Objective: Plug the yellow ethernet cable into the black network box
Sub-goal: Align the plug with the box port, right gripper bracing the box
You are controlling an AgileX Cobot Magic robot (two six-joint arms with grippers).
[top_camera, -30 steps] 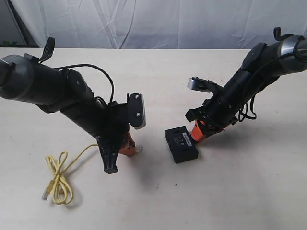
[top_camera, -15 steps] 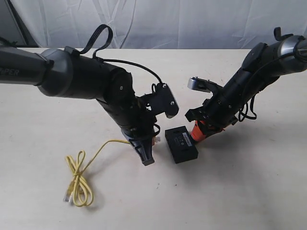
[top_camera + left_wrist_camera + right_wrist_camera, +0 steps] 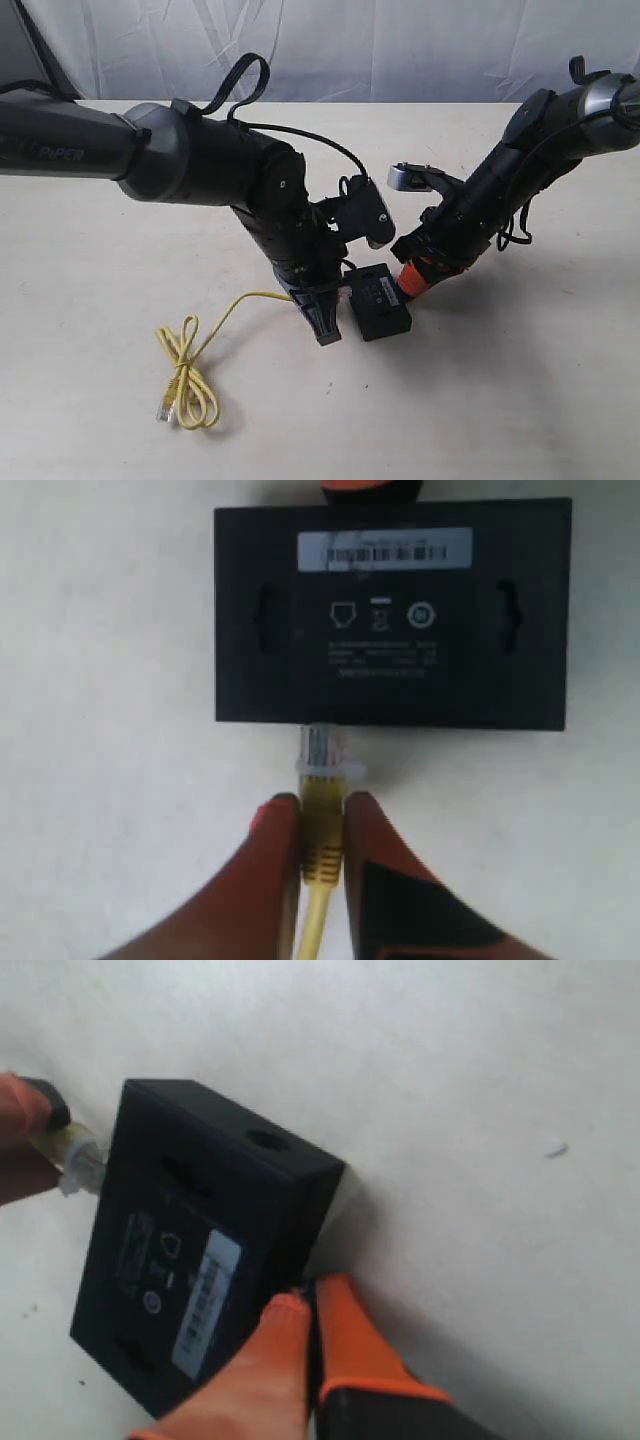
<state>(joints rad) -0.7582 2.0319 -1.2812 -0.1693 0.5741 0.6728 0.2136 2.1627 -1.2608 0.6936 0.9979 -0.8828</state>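
Note:
The black network box point(image 3: 378, 301) lies flat on the table, its white label point(image 3: 385, 550) facing up. My left gripper point(image 3: 322, 812) is shut on the yellow boot of the yellow ethernet cable point(image 3: 322, 825). The clear plug point(image 3: 321, 753) points at the box's side, its tip touching the edge. The rest of the cable trails to bundled loops point(image 3: 186, 384) at the front left. My right gripper point(image 3: 312, 1302) is shut with nothing between its fingers, which press against the box's opposite side. In the exterior view the left gripper point(image 3: 336, 298) and right gripper point(image 3: 411, 284) flank the box.
The beige table point(image 3: 520, 400) runs back to a white cloth backdrop point(image 3: 330, 45). Both arms lean in over the middle. A round hole point(image 3: 267, 1141) shows in one end face of the box. The cable's free plug point(image 3: 166, 410) lies by the loops.
My left arm has swung right to the box, carrying the plug to its side and dragging the cable loops right. The right arm and the box have hardly moved.

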